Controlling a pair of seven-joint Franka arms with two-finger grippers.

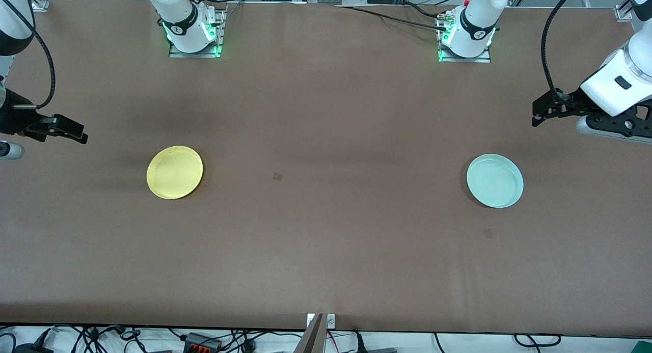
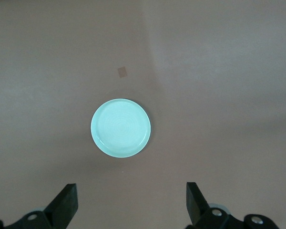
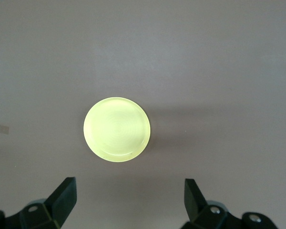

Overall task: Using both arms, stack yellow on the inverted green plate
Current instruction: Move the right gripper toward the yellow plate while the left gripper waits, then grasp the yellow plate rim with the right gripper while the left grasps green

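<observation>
The yellow plate (image 1: pixel 174 172) lies rim up on the brown table toward the right arm's end; it also shows in the right wrist view (image 3: pixel 117 129). The pale mint-green plate (image 1: pixel 495 181) lies rim up toward the left arm's end and also shows in the left wrist view (image 2: pixel 121 128). My right gripper (image 1: pixel 80 134) (image 3: pixel 129 182) hangs open and empty over bare table at its end, apart from the yellow plate. My left gripper (image 1: pixel 536 116) (image 2: pixel 131 188) hangs open and empty over bare table at its end, apart from the green plate.
Two small dark patches mark the table: one (image 1: pixel 277 177) between the plates, one (image 1: pixel 488 233) nearer the front camera than the green plate. The arm bases (image 1: pixel 193 34) (image 1: pixel 466 39) stand along the table's edge farthest from that camera. Cables lie past the edge nearest it.
</observation>
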